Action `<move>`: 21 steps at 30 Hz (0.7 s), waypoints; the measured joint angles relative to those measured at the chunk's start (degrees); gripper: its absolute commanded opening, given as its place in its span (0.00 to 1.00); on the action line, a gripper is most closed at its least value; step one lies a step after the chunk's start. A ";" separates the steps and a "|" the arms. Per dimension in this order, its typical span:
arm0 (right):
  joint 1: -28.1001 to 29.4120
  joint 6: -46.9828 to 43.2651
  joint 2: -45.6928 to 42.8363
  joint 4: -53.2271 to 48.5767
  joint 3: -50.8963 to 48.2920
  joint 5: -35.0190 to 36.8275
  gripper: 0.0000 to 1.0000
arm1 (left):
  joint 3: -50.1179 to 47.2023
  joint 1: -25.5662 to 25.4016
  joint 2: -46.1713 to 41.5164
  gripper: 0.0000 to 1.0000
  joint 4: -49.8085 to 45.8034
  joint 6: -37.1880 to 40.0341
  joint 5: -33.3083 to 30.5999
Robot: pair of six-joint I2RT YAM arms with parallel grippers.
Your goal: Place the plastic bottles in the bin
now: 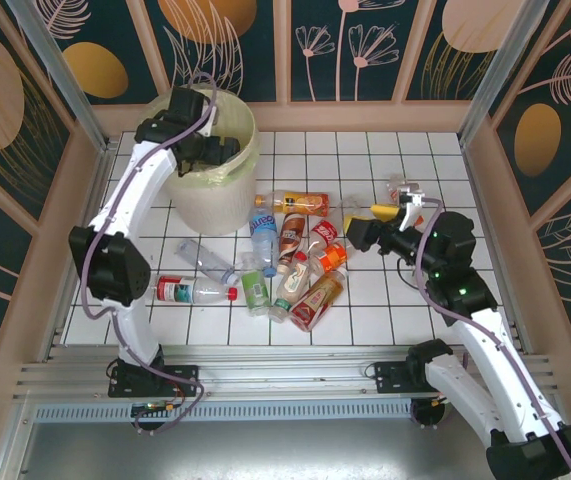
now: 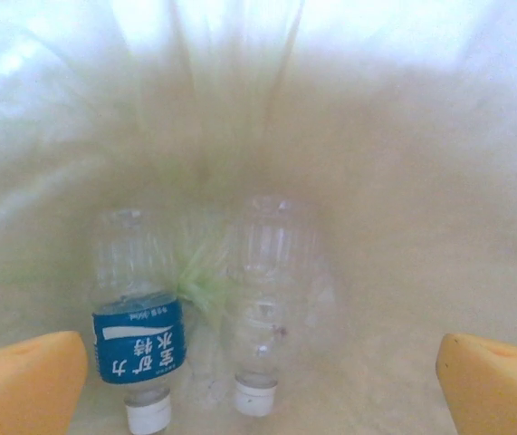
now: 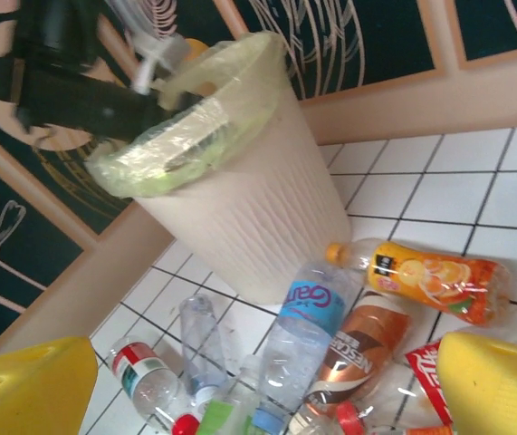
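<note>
The bin [image 1: 205, 195] stands at the back left, lined with a yellowish bag. My left gripper [image 1: 221, 150] hangs open over its mouth with nothing between its orange pads [image 2: 23, 381]. Down inside lie a blue-labelled bottle [image 2: 137, 322] and a clear bottle [image 2: 272, 290]. Several more bottles lie on the tiles: an orange one [image 1: 300, 203], a blue-labelled one [image 1: 263, 232], a brown one [image 1: 292, 238], a green one [image 1: 255, 290], and a red-labelled one [image 1: 190, 290]. My right gripper [image 1: 358, 236] is open and empty just right of the pile, its yellow pads [image 3: 493, 385] wide apart.
A clear bottle lies behind the right wrist. Wooden walls frame the white tiled floor [image 1: 445, 310]. In the right wrist view the left arm [image 3: 77, 91] reaches over the bin rim [image 3: 195, 100].
</note>
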 measured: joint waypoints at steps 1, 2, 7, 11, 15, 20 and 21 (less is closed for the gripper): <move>0.00 0.00 -0.02 -0.50 -0.07 0.81 0.97 | -1.03 0.00 -1.53 0.99 1.27 -0.22 0.46; 0.00 -0.02 -0.02 -1.03 -0.09 1.86 0.96 | -2.34 0.00 -3.28 0.99 2.51 -0.46 0.98; 0.00 0.46 -0.17 -2.99 -0.13 7.50 0.95 | -9.31 0.00 -11.28 0.99 8.52 -1.31 5.99; 0.00 1.31 -0.17 -4.81 -0.13 13.66 0.93 | -15.43 0.00 -17.18 0.99 13.68 -2.36 9.88; -0.17 1.03 0.07 -6.12 -0.13 17.88 0.91 | -26.14 0.04 -25.53 0.99 22.12 -3.30 17.59; -0.57 -0.94 4.02 -7.67 0.98 18.80 0.90 | -34.71 -2.67 -33.38 0.99 30.32 -4.81 26.43; -0.83 -1.42 5.60 -7.87 1.51 19.08 0.90 | -35.08 -4.09 -34.03 0.99 31.23 -4.81 26.93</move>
